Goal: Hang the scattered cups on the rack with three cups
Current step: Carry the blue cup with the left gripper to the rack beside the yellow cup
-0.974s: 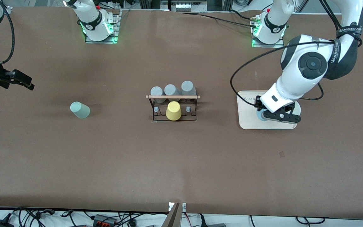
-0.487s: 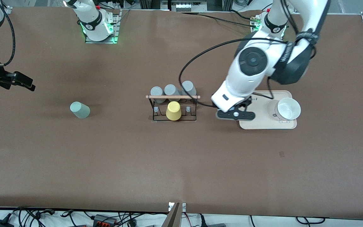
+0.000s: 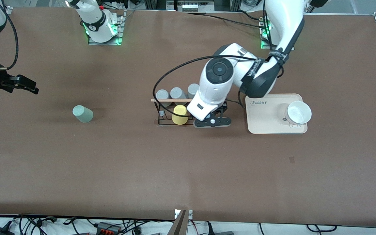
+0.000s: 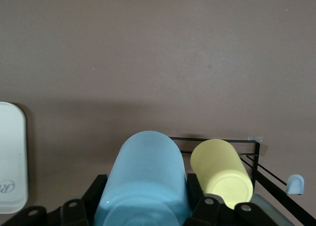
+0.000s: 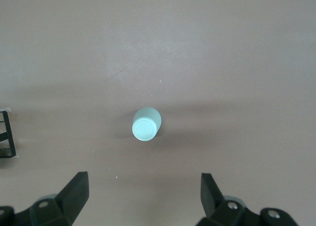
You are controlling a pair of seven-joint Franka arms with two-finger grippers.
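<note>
Brown table: left gripper clamped on light blue cup, over rack beside yellow cup. Right gripper spread wide, waiting above sage green cup

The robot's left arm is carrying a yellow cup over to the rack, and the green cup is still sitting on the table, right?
Not quite. The left gripper carries a light blue cup, as the left wrist view shows. The yellow cup already sits on the rack. The green cup does stand on the table.

rack mid-table, four cups on it; sage cup toward right arm's end; tray toward left arm's end.
</note>
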